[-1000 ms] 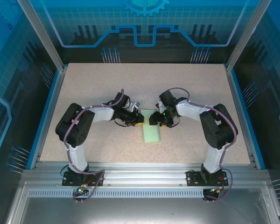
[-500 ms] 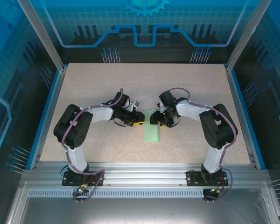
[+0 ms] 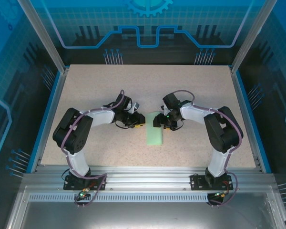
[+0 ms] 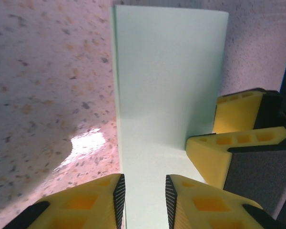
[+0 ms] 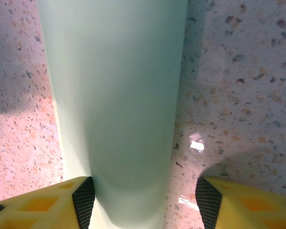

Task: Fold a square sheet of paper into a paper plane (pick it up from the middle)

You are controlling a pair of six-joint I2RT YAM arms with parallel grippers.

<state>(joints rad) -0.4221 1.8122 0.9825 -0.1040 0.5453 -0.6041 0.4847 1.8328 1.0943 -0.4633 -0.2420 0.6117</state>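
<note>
The square sheet of paper (image 3: 155, 132) lies near the middle of the table (image 3: 105, 86) as a narrow strip running away from the arm bases, apparently doubled over lengthwise. In the right wrist view its surface bulges instead of lying flat, so the step in hand looks to be setting the centre crease. To do this well, one gripper should pin the strip while the other presses along the folded edge with light, even pressure. The long edges need to stay matched, because thin paper on this smooth top will likely skid or skew under any sideways push. Flattening from the held end outward should stop the bulge being trapped as a wrinkle. The left gripper (image 4: 144, 194) sits low at the strip's left long edge, its jaws a narrow gap apart. That edge runs into the gap with nothing pinched. The right gripper (image 5: 145, 200) stands over the far part of the strip with its jaws spread wide and released. The paper passes between them, brushing one jaw while bare table shows before the other. The two grippers face each other across the strip, close together.
</note>
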